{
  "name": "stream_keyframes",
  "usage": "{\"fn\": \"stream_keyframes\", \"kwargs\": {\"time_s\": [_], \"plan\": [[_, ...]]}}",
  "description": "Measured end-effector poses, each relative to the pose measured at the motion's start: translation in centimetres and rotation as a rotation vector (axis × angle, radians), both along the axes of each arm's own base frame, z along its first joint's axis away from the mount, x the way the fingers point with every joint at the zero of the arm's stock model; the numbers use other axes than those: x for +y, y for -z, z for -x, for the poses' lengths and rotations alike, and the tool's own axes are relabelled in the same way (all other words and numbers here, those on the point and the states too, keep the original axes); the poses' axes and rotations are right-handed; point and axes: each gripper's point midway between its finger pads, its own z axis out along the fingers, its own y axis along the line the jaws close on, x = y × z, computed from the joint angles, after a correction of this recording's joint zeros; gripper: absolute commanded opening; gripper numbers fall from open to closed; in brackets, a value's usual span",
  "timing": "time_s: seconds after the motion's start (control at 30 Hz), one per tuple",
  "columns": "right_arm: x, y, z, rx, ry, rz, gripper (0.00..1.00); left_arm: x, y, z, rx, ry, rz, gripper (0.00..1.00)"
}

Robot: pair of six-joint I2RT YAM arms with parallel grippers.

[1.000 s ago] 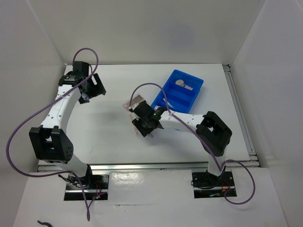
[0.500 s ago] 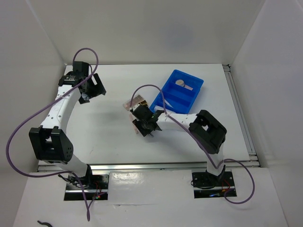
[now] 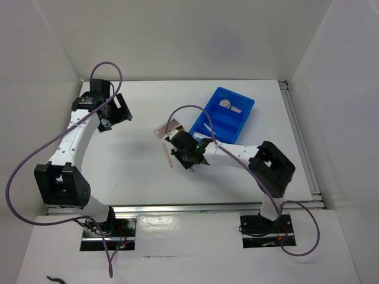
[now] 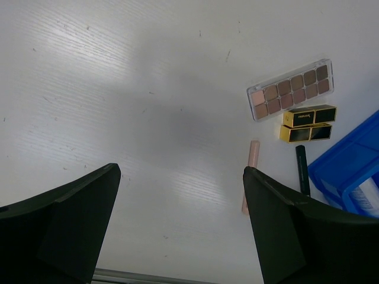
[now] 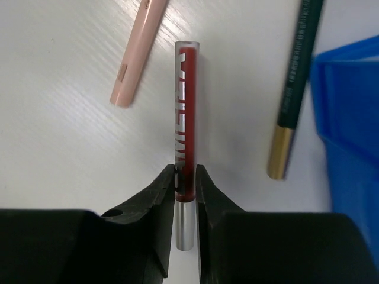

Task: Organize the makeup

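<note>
The right gripper (image 5: 186, 177) is clamped on the clear tube (image 5: 185, 112), which has a red filling and a silver cap. Its two fingers press the sides of the tube close to the cap end. The tube is held just off the white table (image 5: 59, 148), near the middle and to the left of the blue bin (image 5: 349, 118). A pink pencil (image 5: 135, 56) lies near it on the left side. A dark green pencil (image 5: 296, 77) with a gold end lies between the tube and the bin, and it does not touch the tube.

The step in hand seems to be lifting the tube and carrying it to the bin. The grip sits near one end, so the long free part may tip down; I would lift straight up and slowly, with the wrist level. The tube is smooth and round, so it may slip with a quick move. It should rise high enough to pass over the green pencil and the bin wall, then be turned along a long compartment and lowered before release.

The left gripper (image 4: 179, 171) hangs over the far left of the table with jaws wide apart, holding nothing, well out of the way.
</note>
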Motion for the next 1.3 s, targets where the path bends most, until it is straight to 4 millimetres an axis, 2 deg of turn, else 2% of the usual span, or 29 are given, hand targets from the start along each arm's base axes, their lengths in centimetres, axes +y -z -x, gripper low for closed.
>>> {"fn": "stream_keyframes", "kwargs": {"time_s": [0.1, 0.2, 0.3, 0.4, 0.53, 0.7, 0.8, 0.93, 1.07, 1.23, 1.3], "plan": [[-0.8, -3.1, -0.1, -0.046, -0.006, -0.001, 0.0, 0.0, 0.0, 0.0, -0.002, 0.0, 0.0, 0.99], [-1.5, -7.5, -1.0, -0.134, 0.001, -0.025, 0.0, 0.0, 0.4, 0.2, 0.007, 0.0, 0.0, 0.99], [-2.7, -11.6, -3.1, -0.24, 0.03, -0.048, 0.0, 0.0, 1.0, 0.5, 0.022, 0.0, 0.0, 0.99], [-5.4, -13.3, -6.3, -0.317, 0.096, -0.013, 0.0, 0.0, 1.2, 0.6, 0.027, 0.001, 0.002, 0.99], [-9.8, -12.1, -10.3, -0.341, 0.181, 0.084, 0.0, -0.2, 1.1, 0.4, 0.019, 0.007, 0.009, 0.99], [-14.3, -8.7, -13.9, -0.312, 0.234, 0.199, 0.0, -0.3, 1.1, 0.3, 0.015, 0.01, 0.013, 0.99], [-15.8, -7.2, -15.1, -0.298, 0.237, 0.242, 0.0, -0.3, 1.0, 0.3, 0.011, 0.01, 0.013, 0.99], [-16.4, -6.0, -15.7, -0.289, 0.22, 0.265, 0.0, -0.3, 1.1, 0.2, 0.012, 0.009, 0.013, 0.99], [-16.5, -5.8, -16.1, -0.287, 0.215, 0.25, 0.18, -0.5, 1.3, 0.2, 0.02, 0.018, 0.025, 0.99], [-16.6, -5.8, -16.4, -0.276, 0.237, 0.214, 0.52, -1.3, 1.3, 0.2, 0.021, 0.041, 0.059, 1.0], [-16.5, -6.0, -16.5, -0.272, 0.243, 0.194, 0.56, -1.5, 1.5, 0.6, 0.022, 0.049, 0.071, 1.0]]}}
